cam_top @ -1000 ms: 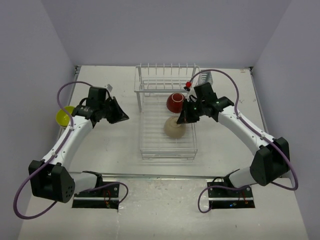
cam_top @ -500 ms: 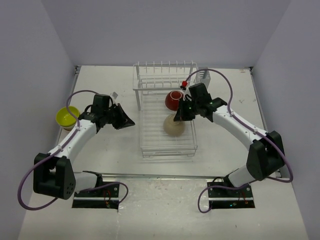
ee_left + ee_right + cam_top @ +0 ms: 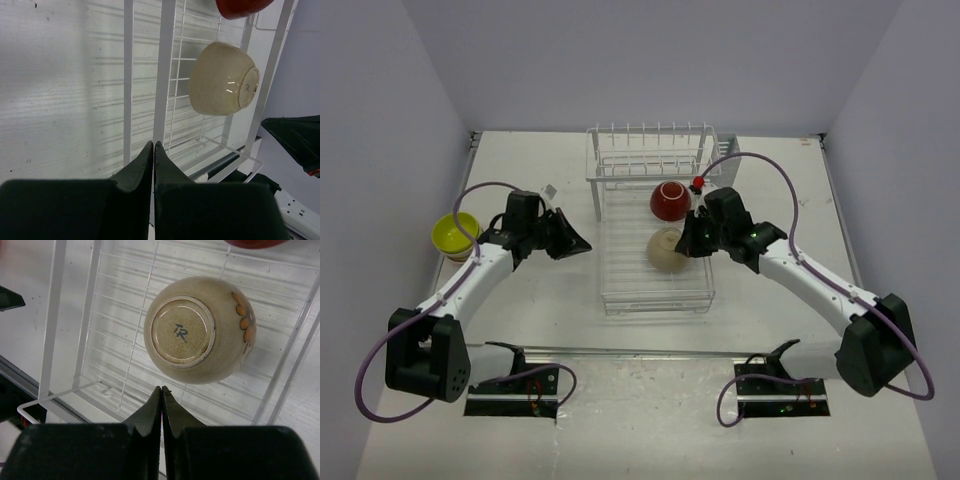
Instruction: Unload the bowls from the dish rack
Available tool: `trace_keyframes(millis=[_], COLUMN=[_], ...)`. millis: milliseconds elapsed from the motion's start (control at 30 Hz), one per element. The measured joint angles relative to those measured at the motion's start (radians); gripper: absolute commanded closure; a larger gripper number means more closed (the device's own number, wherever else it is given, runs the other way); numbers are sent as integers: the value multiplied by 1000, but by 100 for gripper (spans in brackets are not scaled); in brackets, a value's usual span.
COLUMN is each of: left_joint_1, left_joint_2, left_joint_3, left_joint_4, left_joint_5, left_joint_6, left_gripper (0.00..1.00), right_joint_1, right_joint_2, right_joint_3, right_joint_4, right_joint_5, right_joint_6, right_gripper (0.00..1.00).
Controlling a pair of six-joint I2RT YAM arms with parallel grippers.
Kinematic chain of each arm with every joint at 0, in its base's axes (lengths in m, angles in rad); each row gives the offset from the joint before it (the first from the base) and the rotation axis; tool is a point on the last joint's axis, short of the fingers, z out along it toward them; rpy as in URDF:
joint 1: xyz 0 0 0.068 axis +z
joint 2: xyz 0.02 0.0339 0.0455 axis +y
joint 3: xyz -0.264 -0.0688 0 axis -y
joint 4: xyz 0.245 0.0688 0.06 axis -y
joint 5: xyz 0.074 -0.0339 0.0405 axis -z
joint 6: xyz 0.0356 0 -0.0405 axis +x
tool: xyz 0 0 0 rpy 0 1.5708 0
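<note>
The white wire dish rack [image 3: 608,275] stands mid-table. On its tray a beige bowl [image 3: 665,252] lies upside down, foot up, with an orange flower on its side [image 3: 200,330]; it also shows in the left wrist view [image 3: 220,80]. A dark red bowl [image 3: 668,201] sits behind it. A lime-yellow bowl [image 3: 455,234] stands on the table at the left. My left gripper [image 3: 582,245] is shut and empty, just left of the rack's edge [image 3: 153,145]. My right gripper [image 3: 686,244] is shut and empty, beside the beige bowl [image 3: 162,389].
The rack's raised tines and cutlery basket [image 3: 650,150] stand at the back. Grey walls close the table on three sides. Purple cables loop over both arms.
The right gripper stayed by the beige bowl's right side. The left gripper moved slightly right, near the rack's left edge. The rack shifted slightly left.
</note>
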Motion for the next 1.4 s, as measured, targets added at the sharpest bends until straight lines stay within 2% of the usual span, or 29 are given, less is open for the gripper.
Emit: trace_keyframes(millis=[133,267,600,867,1400], left_joint_1=[0,0,0,0,0], left_joint_2=[-28,-36,-36,-17,103], left_joint_3=[-29,-48,-80,-92,-92], left_joint_4=[34,76,142,158,197], left_joint_5=[-6,-8,-13,-15,12], left_joint_6=[-3,-19,-26,-26,-25], left_gripper=[100,100,100,100,100], right_joint_1=[29,38,39,48,193], right_joint_2=[-89,-103,54,98,206], right_joint_3=[-50,-54,-74,-77,-14], right_joint_4=[50,90,225,317,403], right_joint_5=[50,94,158,177,195], right_joint_6=[-27,-63,-118,-126,-88], right_gripper=[100,100,100,100,100])
